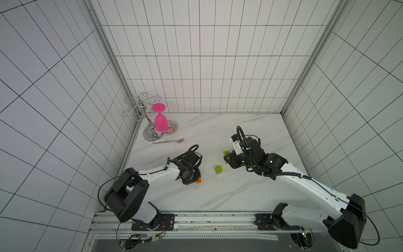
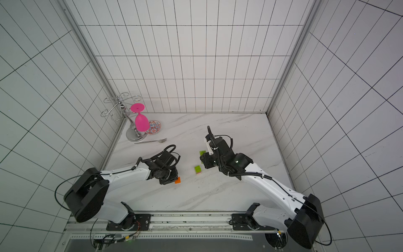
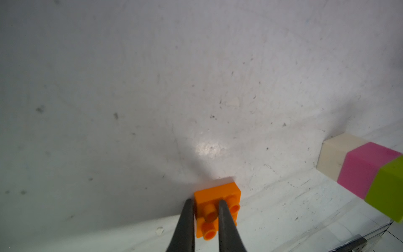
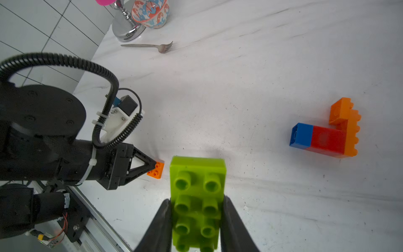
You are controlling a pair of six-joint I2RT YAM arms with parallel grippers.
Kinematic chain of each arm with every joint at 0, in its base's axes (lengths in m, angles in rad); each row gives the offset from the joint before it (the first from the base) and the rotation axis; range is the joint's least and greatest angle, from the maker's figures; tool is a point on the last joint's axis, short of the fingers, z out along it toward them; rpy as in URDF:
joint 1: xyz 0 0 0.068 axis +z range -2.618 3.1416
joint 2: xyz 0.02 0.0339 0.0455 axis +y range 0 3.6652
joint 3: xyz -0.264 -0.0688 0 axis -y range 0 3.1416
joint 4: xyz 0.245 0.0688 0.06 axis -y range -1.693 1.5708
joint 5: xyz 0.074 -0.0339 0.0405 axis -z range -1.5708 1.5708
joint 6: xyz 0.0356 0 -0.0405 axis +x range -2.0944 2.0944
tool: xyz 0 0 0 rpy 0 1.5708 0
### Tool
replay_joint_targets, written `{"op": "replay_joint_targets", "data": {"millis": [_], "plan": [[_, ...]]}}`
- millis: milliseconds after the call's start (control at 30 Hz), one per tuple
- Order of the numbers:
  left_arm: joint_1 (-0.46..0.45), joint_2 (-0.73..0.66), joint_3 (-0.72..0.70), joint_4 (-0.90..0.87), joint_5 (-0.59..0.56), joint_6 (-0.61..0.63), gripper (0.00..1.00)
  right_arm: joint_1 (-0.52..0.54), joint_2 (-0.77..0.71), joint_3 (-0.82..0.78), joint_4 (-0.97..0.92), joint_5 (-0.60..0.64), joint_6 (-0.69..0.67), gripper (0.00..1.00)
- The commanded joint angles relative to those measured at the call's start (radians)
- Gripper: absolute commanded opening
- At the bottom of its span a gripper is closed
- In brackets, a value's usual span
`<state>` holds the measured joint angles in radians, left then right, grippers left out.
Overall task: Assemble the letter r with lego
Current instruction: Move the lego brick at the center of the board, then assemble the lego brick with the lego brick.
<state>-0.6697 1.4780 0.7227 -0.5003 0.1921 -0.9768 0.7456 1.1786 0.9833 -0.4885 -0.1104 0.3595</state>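
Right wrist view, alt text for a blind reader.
The right gripper clamps a lime green brick, studs toward the camera. The left gripper holds an orange brick; a joined blue, red and orange piece lies on the table.

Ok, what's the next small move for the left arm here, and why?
Probably a short lift straight up. The left end effector is shut on the small orange brick, which seems to sit on the table, and the right end effector holds the lime brick, ready for joining.

Orange brick [image 3: 216,194] held, lime brick [image 4: 197,196] seemingly raised
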Motion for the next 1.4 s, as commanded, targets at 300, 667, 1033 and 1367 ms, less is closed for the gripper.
{"op": "replay_joint_targets", "data": {"millis": [300,667,1033,1367], "plan": [[0.069,-0.186,-0.038,0.072,0.040,0.033,0.41,-0.008,0.149,0.216,-0.162,-0.269,-0.383,0.00],[0.384,-0.558,-0.168,0.120,0.232,0.038,0.45,0.070,0.121,0.096,0.125,-0.329,-0.847,0.00],[0.702,-0.435,-0.202,0.273,0.649,-0.006,0.46,0.223,0.512,0.438,-0.460,-0.281,-1.207,0.00],[0.750,-0.372,-0.174,0.236,0.639,0.037,0.46,0.252,0.786,0.654,-0.566,-0.079,-0.988,0.00]]}}
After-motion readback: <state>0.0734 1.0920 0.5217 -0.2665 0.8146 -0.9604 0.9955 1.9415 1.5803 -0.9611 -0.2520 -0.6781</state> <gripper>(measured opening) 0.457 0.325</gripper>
